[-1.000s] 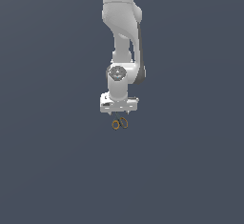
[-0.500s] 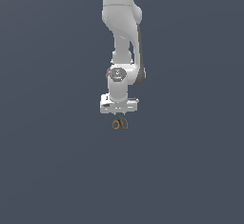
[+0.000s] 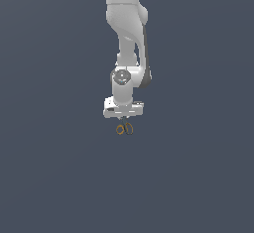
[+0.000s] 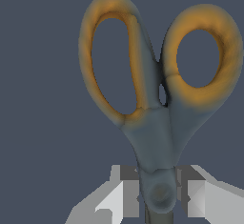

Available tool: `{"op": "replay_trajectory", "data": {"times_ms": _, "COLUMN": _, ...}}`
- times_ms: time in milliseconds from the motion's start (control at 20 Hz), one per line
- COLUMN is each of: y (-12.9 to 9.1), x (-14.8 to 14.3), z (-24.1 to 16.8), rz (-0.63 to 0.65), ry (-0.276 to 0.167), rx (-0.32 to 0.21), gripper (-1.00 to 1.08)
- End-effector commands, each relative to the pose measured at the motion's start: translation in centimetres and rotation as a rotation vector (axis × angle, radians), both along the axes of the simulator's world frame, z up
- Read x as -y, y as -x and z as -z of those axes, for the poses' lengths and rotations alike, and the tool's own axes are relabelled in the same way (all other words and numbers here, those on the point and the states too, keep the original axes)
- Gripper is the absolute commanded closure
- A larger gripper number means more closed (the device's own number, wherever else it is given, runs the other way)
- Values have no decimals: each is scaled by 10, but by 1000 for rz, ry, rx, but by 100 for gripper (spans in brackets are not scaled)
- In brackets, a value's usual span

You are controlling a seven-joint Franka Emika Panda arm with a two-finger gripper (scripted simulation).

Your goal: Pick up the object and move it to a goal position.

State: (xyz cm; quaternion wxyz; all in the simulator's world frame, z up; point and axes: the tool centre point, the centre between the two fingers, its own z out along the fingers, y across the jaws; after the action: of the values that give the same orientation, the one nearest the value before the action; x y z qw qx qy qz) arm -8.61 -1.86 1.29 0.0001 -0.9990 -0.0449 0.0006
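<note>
Gripper (image 4: 159,197) pinches the scissors (image 4: 157,89) near the pivot, loop handles hanging clear, apparently for carrying to the goal.

Open space surrounds the arm (image 3: 126,38) and the held scissors (image 3: 124,128).

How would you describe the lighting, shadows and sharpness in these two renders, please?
Exterior view: flat, even light on a plain grey-blue backdrop, no cast shadows or glare; the small scissors with orange-brown loop handles are tiny and indistinct below the white gripper. Wrist view: the scissors fill the frame, their texture soft and smeared, while the pale grey fingertips look crisp-edged.
</note>
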Motion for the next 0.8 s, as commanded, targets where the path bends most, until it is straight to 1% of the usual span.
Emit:
{"op": "replay_trajectory", "data": {"times_ms": 0, "y": -2, "x": 3, "z": -6, "rz": 1, "ry": 0, "rx": 2, "gripper": 108}}
{"op": "replay_trajectory", "data": {"times_ms": 350, "y": -12, "x": 21, "z": -41, "rz": 1, "ry": 0, "rx": 2, "gripper": 108}}
{"op": "replay_trajectory", "data": {"times_ms": 750, "y": -32, "x": 54, "z": -109, "rz": 0, "ry": 0, "rx": 2, "gripper": 108}}
